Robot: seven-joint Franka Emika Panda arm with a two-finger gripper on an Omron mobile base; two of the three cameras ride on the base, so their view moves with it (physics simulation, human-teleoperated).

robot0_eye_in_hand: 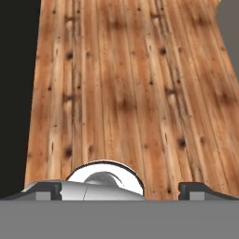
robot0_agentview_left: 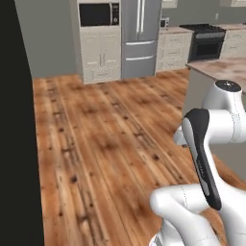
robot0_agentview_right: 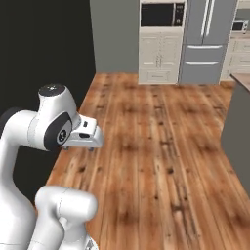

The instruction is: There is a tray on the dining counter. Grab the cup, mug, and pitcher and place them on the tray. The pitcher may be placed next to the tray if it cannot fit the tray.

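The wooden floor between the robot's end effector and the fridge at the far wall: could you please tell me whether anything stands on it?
Nothing does: in the right base view, bare wooden floor runs from the end effector to the fridge.

Warm knotty brown plank floor (robot0_agentview_left: 110, 144), cream cabinets (robot0_agentview_left: 101, 53), grey fridge (robot0_agentview_left: 139, 38), reddish-cream marbled counter (robot0_agentview_left: 221, 69)

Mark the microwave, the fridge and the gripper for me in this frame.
microwave (robot0_agentview_left: 98, 14): left base view, on its dark door.
fridge (robot0_agentview_right: 207, 41): right base view, on its grey front.
gripper (robot0_eye_in_hand: 120, 190): hand view, midway between the fingertips, which stand apart.
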